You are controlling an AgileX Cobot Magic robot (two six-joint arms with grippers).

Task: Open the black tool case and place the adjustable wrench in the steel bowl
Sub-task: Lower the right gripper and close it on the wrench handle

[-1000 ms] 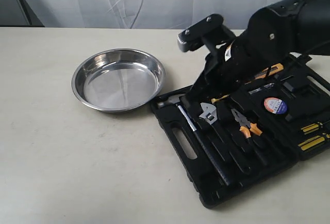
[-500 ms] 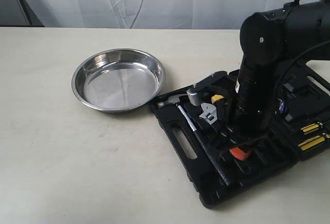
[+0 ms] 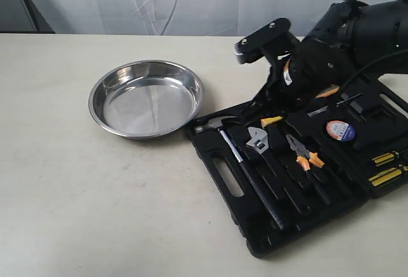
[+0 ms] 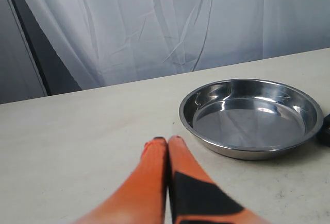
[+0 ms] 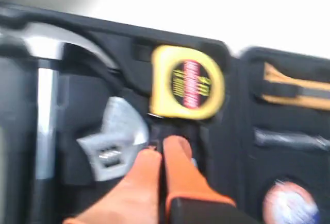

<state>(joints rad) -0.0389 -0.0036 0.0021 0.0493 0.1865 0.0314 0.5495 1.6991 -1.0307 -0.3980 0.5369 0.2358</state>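
The wrench [image 3: 257, 141] lies slotted in the open case [image 3: 213, 156], head toward the bowl [image 3: 99, 108], handle running away. Right jaws, clenched empty, hover just beside its head; left jaws, clenched too, are farther off.

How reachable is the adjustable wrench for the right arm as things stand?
Probably reachable. The black tool case is open, the adjustable wrench lies uncovered in its slot, and the right gripper hangs right beside the wrench's head. The gripper is shut, though, so it would have to open first.
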